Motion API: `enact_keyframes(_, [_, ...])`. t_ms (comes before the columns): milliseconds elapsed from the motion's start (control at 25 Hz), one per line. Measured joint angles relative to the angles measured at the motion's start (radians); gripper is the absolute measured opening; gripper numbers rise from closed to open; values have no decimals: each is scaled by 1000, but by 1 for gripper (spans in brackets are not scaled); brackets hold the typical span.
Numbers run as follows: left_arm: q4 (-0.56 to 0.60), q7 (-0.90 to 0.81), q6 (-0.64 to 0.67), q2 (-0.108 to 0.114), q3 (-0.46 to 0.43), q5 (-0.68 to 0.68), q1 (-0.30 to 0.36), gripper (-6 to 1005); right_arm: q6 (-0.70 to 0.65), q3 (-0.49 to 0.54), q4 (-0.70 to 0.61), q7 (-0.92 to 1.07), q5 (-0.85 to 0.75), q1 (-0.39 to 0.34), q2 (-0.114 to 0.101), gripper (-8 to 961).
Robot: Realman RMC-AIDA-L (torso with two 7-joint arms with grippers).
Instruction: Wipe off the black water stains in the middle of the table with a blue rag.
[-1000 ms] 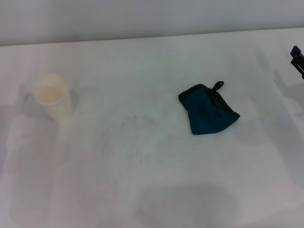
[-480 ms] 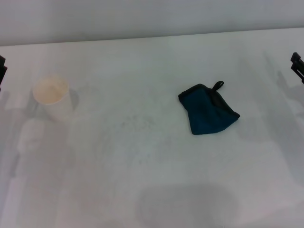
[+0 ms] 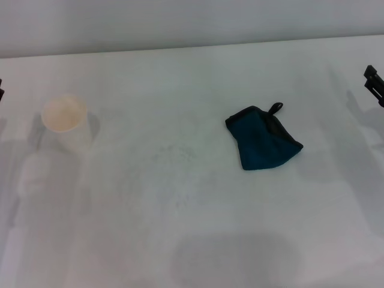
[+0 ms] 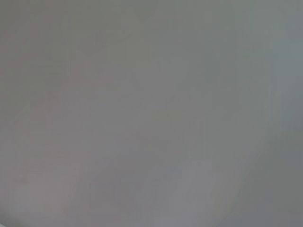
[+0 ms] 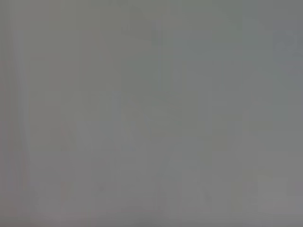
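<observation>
The blue rag (image 3: 263, 139) lies crumpled on the white table (image 3: 192, 228), right of the middle, its black loop pointing to the far side. No black water stains show; only faint smudges mark the table's middle (image 3: 174, 153). My right gripper (image 3: 375, 84) shows only as a black tip at the right edge, well right of the rag. My left gripper (image 3: 1, 89) shows only as a sliver at the left edge. Both wrist views show nothing but plain grey surface.
A white paper cup (image 3: 65, 120) stands upright at the left, near the left gripper. The table's far edge meets a grey wall at the top of the head view.
The left gripper came into view at the left edge and has since drawn back a little. The right gripper shifted slightly. The rag and cup have not moved.
</observation>
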Motion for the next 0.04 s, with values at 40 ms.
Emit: enact_keyframes(40, [0, 1, -1, -1, 0, 0, -4, 887, 9, 2, 0, 0, 0, -1, 0, 774])
